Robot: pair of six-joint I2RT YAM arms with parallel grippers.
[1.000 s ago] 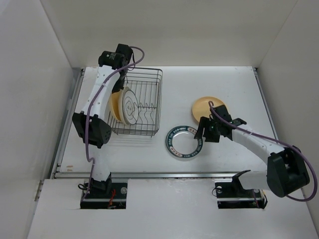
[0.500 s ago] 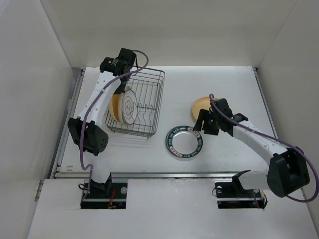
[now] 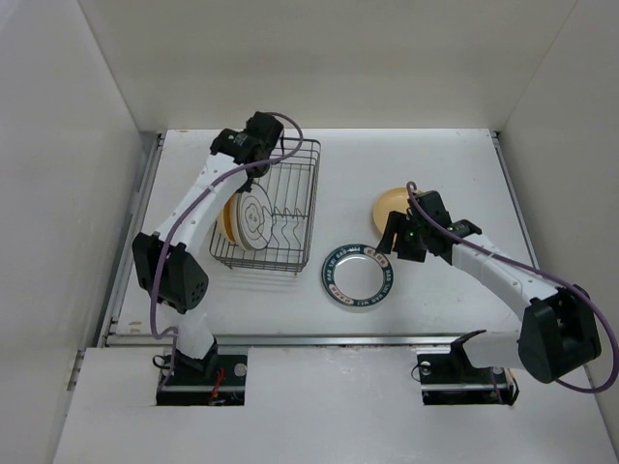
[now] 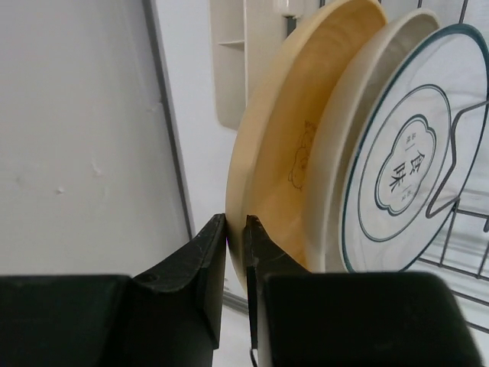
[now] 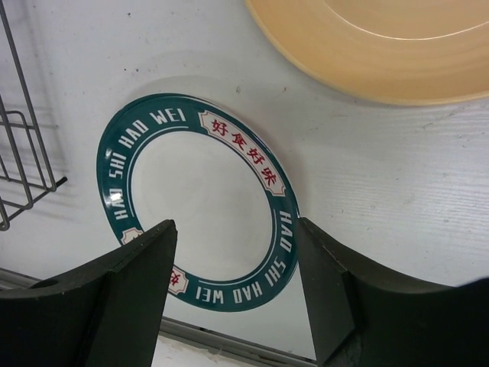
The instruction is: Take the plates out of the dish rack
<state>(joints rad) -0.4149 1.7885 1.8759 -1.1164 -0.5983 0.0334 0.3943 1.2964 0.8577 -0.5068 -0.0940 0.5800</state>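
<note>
Jaws of the left gripper (image 4: 235, 233) are closed on the rim of a tan plate (image 4: 294, 145) standing on edge in the dish rack (image 3: 313, 193), just beside a white ringed plate (image 4: 397, 160). Right gripper (image 5: 235, 229) hangs with jaws apart over a teal-rimmed plate (image 5: 200, 200) lying flat on the table (image 3: 435, 155), near a yellow plate (image 5: 382, 46).

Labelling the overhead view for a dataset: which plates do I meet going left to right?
racked tan plate → racked white ringed plate → teal-rimmed plate → flat-lying tan plate
</note>
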